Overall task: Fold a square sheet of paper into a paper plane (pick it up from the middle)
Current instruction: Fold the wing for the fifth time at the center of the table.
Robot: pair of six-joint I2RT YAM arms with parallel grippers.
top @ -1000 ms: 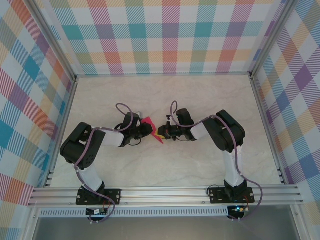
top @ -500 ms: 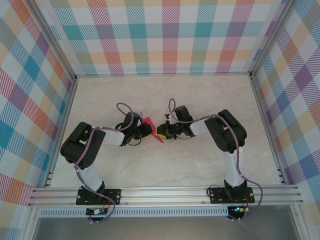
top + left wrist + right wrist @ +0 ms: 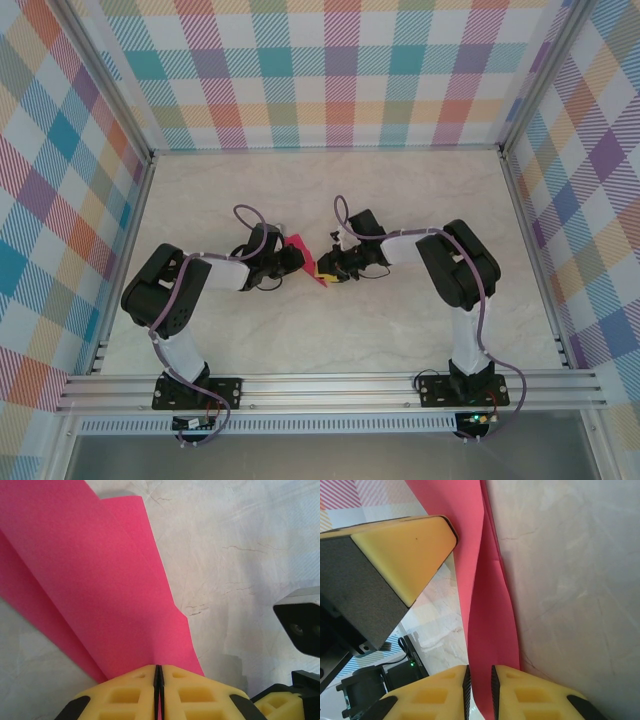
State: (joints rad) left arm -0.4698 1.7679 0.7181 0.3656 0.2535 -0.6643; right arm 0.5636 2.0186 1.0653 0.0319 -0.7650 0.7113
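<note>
Left wrist view: our left gripper [image 3: 158, 674] is pinched tight on the part-folded pink-red paper [image 3: 90, 580], which sits between both grippers at mid-table [image 3: 240, 555]. Our right gripper [image 3: 480, 675] stands a slit apart around one edge, seemingly unclamped. Light, limp and easily crumpled, it should be held close beside the crease.

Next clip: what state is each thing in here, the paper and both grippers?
pink paper: creased into overlapping layers, not flat, not yet a plane.
left gripper: shut on the pink paper.
right gripper: jaws narrowly apart, pink paper between them; grip unclear.
</note>
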